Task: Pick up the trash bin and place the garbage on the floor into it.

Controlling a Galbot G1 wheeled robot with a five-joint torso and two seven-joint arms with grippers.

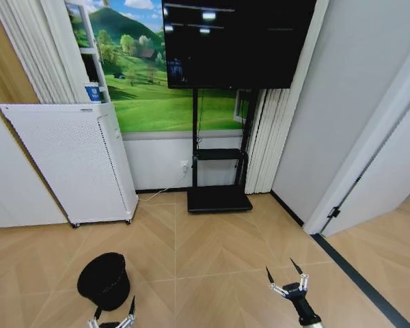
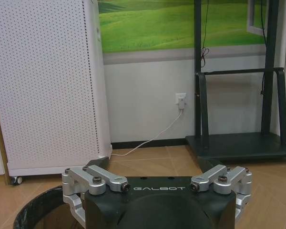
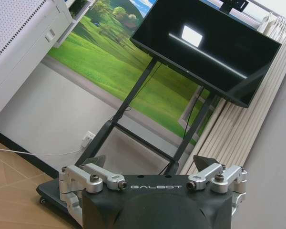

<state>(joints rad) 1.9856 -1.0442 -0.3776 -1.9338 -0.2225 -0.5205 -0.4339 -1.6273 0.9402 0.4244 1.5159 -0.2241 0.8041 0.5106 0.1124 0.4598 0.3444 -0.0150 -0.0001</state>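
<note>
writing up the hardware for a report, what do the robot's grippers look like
Both match. The left gripper and the right gripper each have a black housing marked GALBOT in pale letters, with silver metal linkages joined by dark bolts at either side. These carry two slim black fingers that taper to points. The right one sits on a black wrist. No loose cables are visible on either.

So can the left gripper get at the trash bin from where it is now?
Probably yes. The left gripper, fingers open, hangs right at the near rim of the trash bin, with nothing between them on the floor.
</note>
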